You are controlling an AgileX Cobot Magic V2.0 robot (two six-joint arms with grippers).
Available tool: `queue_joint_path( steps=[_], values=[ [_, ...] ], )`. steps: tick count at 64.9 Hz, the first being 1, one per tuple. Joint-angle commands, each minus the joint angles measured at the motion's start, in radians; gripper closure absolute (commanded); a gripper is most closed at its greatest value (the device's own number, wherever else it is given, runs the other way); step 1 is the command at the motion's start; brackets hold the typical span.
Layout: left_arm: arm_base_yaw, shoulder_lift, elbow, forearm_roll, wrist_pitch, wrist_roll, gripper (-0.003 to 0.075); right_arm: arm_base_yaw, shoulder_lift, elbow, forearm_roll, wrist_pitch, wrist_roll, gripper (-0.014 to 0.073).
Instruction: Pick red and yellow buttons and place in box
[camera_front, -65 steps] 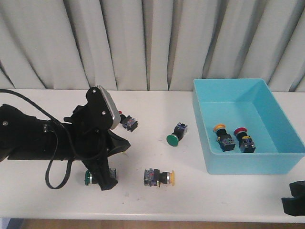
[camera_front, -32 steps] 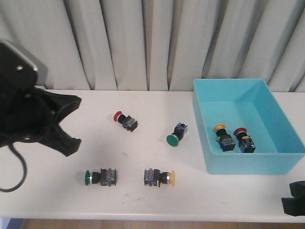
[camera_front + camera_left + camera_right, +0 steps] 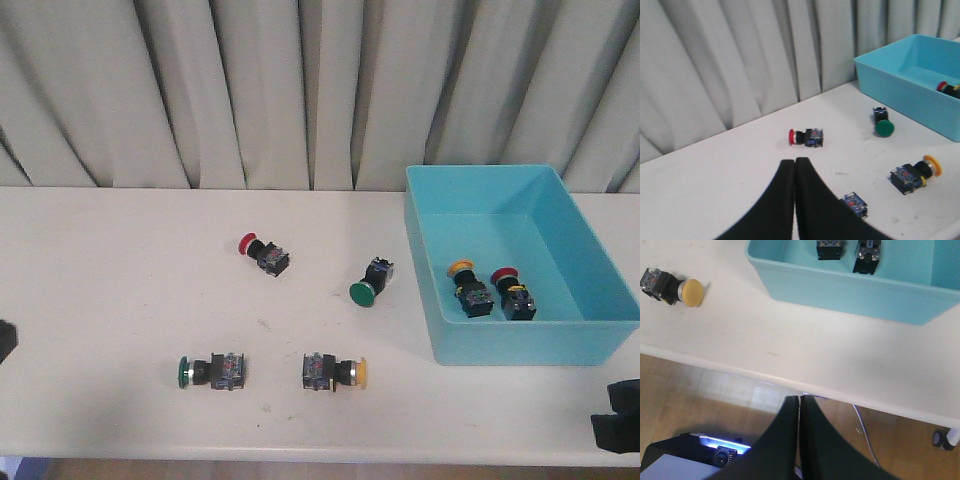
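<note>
A red button (image 3: 262, 252) lies on the white table at centre left. A yellow button (image 3: 335, 371) lies near the front edge. The turquoise box (image 3: 500, 340) at the right holds one yellow button (image 3: 468, 290) and one red button (image 3: 510, 292). My left gripper (image 3: 794, 162) is shut and empty, well back from the red button (image 3: 806, 137). In the front view only a dark sliver of it shows at the left edge. My right gripper (image 3: 800, 399) is shut and empty, hanging past the table's front edge, short of the box (image 3: 850, 285).
Two green-capped switches lie on the table, one (image 3: 367, 283) between the red button and the box, the other (image 3: 210, 371) left of the yellow button. Grey curtains hang behind the table. Wooden floor and a dark base (image 3: 700, 455) show below the right gripper.
The left arm has pulled back from over the front-left green switch and swung out to the left, leaving the front view almost entirely. The buttons and the right arm have not moved.
</note>
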Motion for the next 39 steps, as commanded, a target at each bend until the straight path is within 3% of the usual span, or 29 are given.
queue_joint_path(
  steps=[1, 17, 32, 39],
  values=[
    [0.081, -0.097, 0.070, -0.001, -0.096, -0.037, 0.0727, -0.003, -0.006, -0.026, 0.005, -0.041, -0.008, 0.0601],
    [0.236, -0.327, 0.248, 0.000, -0.113, -0.037, 0.0727, -0.003, -0.006, -0.026, 0.005, -0.041, -0.008, 0.0601],
    [0.308, -0.442, 0.363, 0.000, -0.173, -0.037, 0.0727, -0.003, -0.006, -0.026, 0.005, -0.042, -0.008, 0.0601],
    [0.318, -0.438, 0.396, 0.003, -0.197, -0.105, 0.0727, -0.003, -0.006, -0.026, 0.005, -0.041, -0.008, 0.0601]
  ],
)
